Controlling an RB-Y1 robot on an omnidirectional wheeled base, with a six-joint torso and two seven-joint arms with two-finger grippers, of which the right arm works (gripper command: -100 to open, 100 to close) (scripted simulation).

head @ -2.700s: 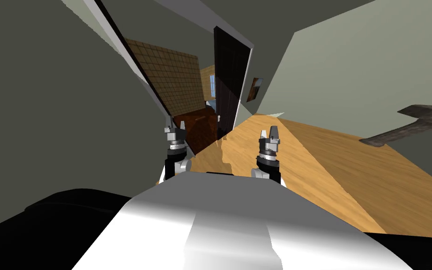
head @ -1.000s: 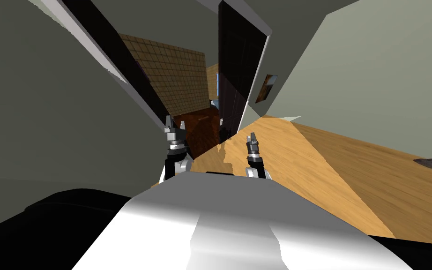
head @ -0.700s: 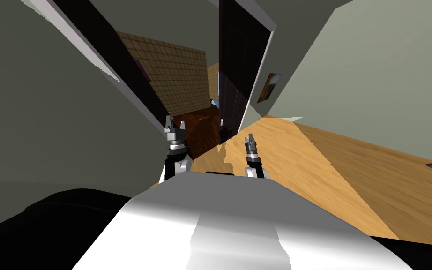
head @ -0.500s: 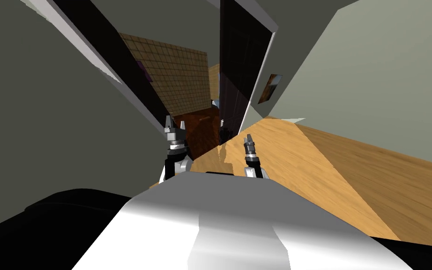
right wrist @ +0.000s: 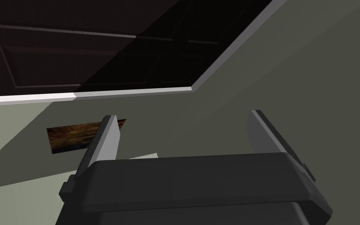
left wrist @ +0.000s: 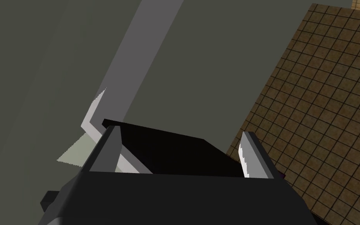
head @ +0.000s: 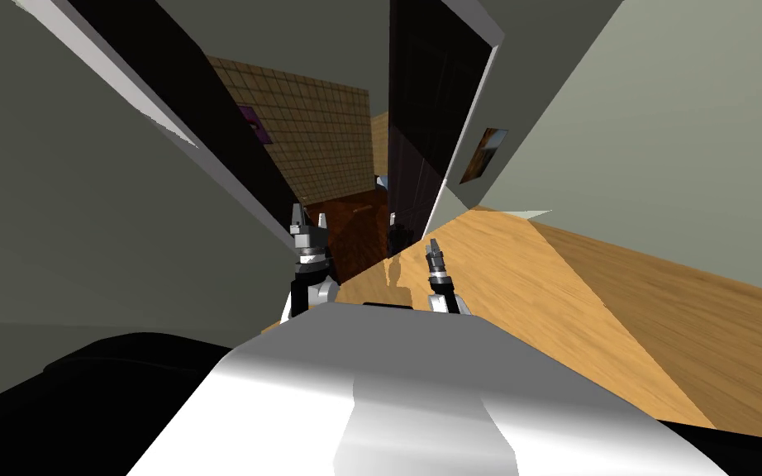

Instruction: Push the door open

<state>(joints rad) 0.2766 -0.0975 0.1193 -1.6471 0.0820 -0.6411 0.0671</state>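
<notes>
- Item: door (head: 417,124), a dark, panelled leaf. It stands ajar at the far centre, just beyond and between the two grippers. Its raised panels are plain from the right wrist (right wrist: 77,47).
- Surround: a light grey door frame (head: 472,116) runs down the door's right side. A brown tiled wall (head: 313,132) and a dark reddish floor (head: 354,227) show through the gap on the left.
- Near ground: a pale wooden floor (head: 553,281) runs away to the right.
- Handling, by judgement: stiff, hinged and fairly heavy. It should swing rather than flex, and it is not fragile. The face looks smooth, so thin blades may skid or catch in a panel groove.
- Where to bear: no grasp is needed. Press on the flat upright by the free left edge, far from the frame side, for best leverage. A small fitting low on that edge is too small to identify.
- Right gripper (head: 433,248): fingers spread wide and holding nothing. It is near the door with no contact visible.
- Left gripper (head: 308,221): fingers also spread wide and holding nothing. It sits by the left wall at the opening.
- Markings: no brand, label or writing is legible. A framed picture (head: 484,154) on the right wall shows brown and orange tones with a pale blue-grey area.
</notes>
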